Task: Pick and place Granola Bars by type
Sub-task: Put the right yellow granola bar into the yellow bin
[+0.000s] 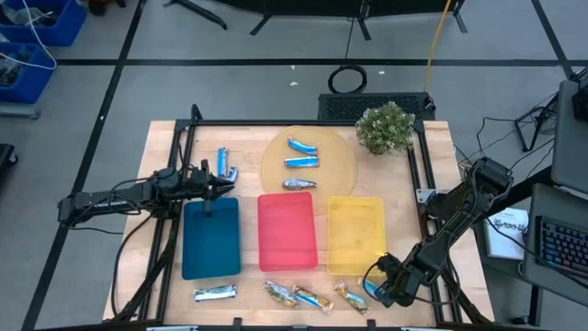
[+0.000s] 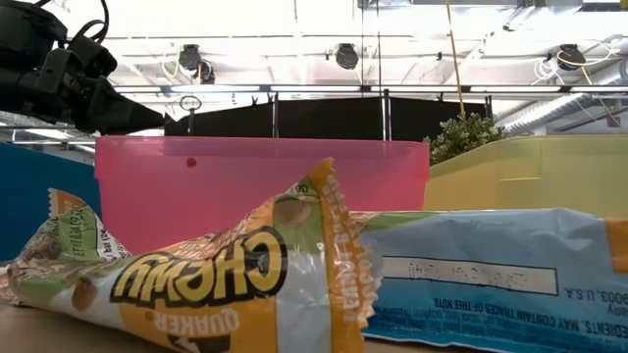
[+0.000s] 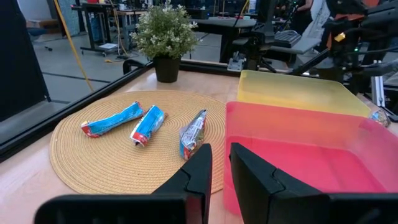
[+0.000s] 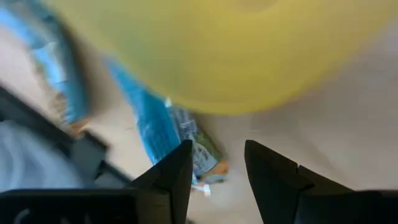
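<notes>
Three granola bars lie on the round woven mat (image 1: 308, 158): two bright blue (image 1: 301, 145) (image 1: 301, 162) and one silver-blue (image 1: 299, 183). Two more blue bars (image 1: 223, 164) lie beside my left gripper (image 1: 220, 187), which hovers over the blue tray's far edge, slightly open and empty (image 3: 221, 165). Along the near edge lie a silver-blue bar (image 1: 215, 292) and brown-gold bars (image 1: 278, 292) (image 1: 312, 298) (image 1: 349, 296). My right gripper (image 1: 377, 290) is low at the yellow tray's near right corner, open (image 4: 214, 168), with a blue-wrapped bar (image 4: 199, 152) just ahead of its fingers.
Blue (image 1: 211, 237), red (image 1: 288, 230) and yellow (image 1: 356, 234) trays sit side by side mid-table. A potted plant (image 1: 386, 127) stands at the far right corner. A black frame borders the table. In the low view a brown-gold bar (image 2: 196, 275) and a silver-blue bar (image 2: 491, 275) fill the foreground.
</notes>
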